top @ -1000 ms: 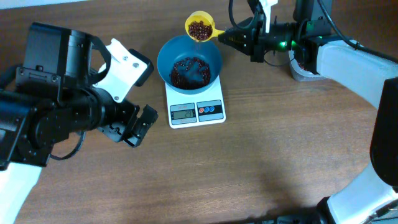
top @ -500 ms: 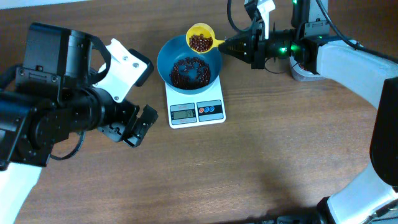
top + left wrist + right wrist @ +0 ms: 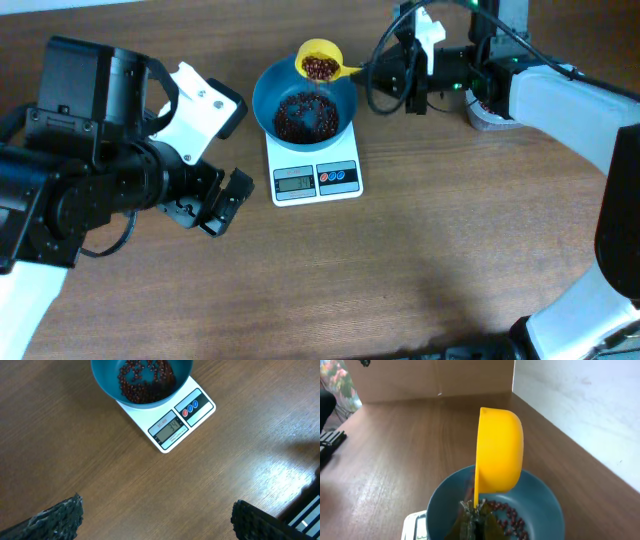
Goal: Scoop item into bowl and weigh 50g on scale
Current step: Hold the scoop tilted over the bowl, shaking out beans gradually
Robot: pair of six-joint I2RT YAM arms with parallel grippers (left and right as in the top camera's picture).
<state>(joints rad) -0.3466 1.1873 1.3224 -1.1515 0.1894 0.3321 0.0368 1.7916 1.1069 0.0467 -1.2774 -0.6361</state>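
The teal bowl (image 3: 264, 92) stands on the white scale (image 3: 316, 172), with a layer of red-brown beans (image 3: 305, 112) inside it. My right gripper (image 3: 368, 72) is shut on the handle of a yellow scoop (image 3: 320, 60). The scoop is tipped on its side over the bowl's far rim, beans still in it. In the right wrist view the scoop (image 3: 500, 455) hangs above the bowl (image 3: 545, 505), held by my right gripper (image 3: 475, 516). My left gripper (image 3: 215, 205) is open over bare wood left of the scale; in its own view the bowl (image 3: 105, 382) and scale (image 3: 175, 427) lie ahead.
A clear tub (image 3: 487, 112) sits at the back right, mostly hidden behind the right arm. A white wall (image 3: 580, 405) borders the table (image 3: 395, 460) on the far side. The left arm's bulky body (image 3: 90, 160) covers the table's left part.
The right gripper has carried the scoop toward the bowl's rim and rolled it onto its side. The scale's reading has changed. The left arm has not moved.
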